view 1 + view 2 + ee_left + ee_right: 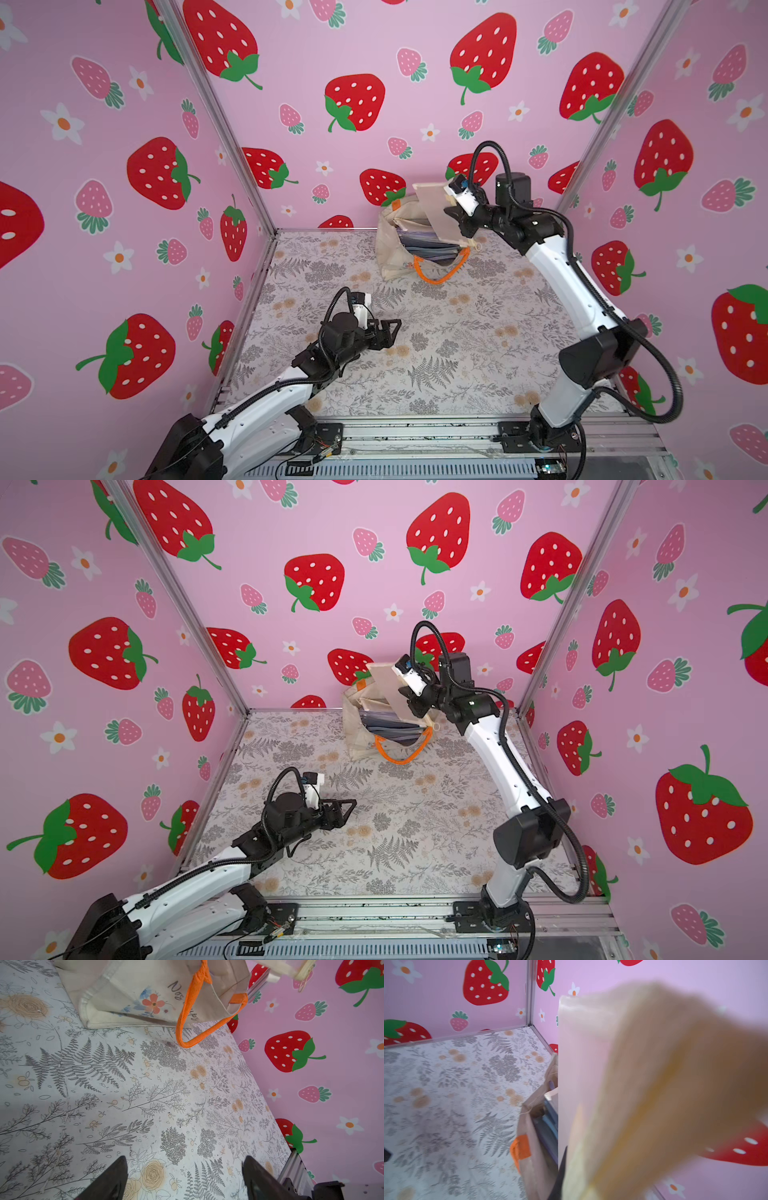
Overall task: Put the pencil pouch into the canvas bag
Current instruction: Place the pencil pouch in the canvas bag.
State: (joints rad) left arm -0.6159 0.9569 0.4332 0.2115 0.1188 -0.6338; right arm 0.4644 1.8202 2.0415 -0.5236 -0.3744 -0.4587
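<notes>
The pencil pouch poised at the mouth of the canvas bag

The flat cream pouch hangs tilted, its lower end at the bag's rim. The right gripper is clamped tight on one edge. The bag stands near the desk's far edge, right of middle. The pouch probably needs lowering steeply past the rim before release, because a grey-purple stack crowds the opening and the orange handle droops in front. The left gripper, spread wide and empty, hovers low, well apart.

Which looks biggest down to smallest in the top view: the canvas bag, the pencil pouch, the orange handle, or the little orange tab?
1. canvas bag
2. pencil pouch (it is held up nearer the camera, so it may look bigger than it is)
3. orange handle
4. orange tab
</notes>
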